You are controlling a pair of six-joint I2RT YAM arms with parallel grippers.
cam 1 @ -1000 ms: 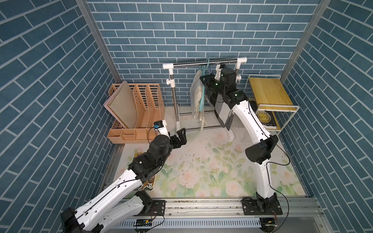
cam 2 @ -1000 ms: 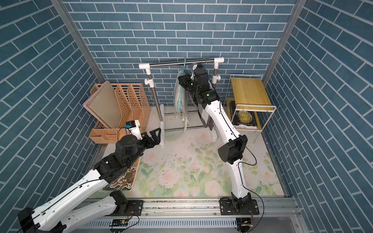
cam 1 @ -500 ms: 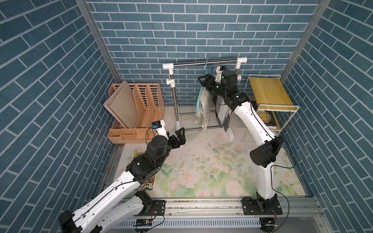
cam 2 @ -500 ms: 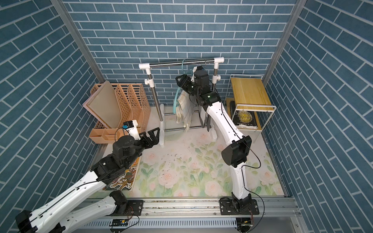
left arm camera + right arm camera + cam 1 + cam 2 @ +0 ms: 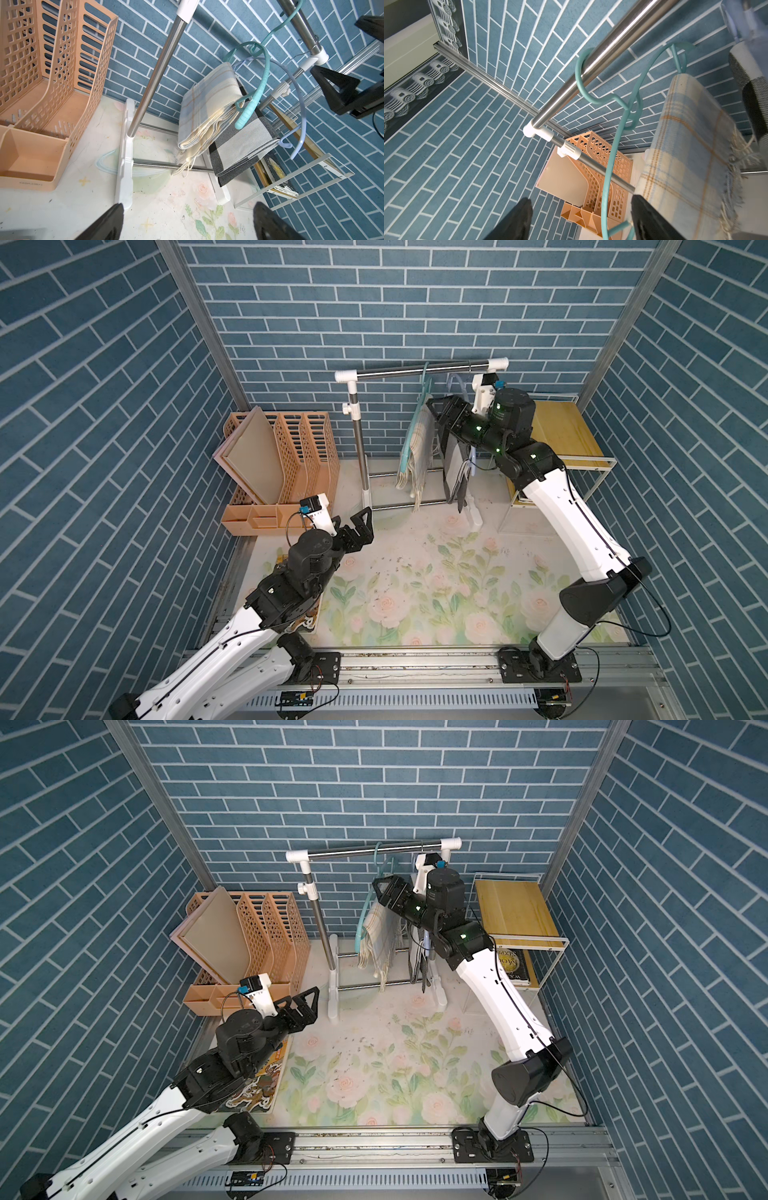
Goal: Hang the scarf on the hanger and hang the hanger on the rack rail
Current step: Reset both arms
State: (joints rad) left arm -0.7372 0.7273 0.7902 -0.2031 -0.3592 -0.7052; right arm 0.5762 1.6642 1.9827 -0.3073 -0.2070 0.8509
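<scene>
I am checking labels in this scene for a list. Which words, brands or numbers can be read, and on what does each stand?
"MOO" and "SIXPEN", both cut off: on the cover of the book under the yellow shelf, seen in a top view.
Embossed mark on the front of the orange organiser, left wrist view: too faint to read.
No other text is legible.

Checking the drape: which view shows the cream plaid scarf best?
The left wrist view: the scarf hangs folded over the teal hanger, fully visible. The right wrist view crops it; both top views show it small.
</scene>
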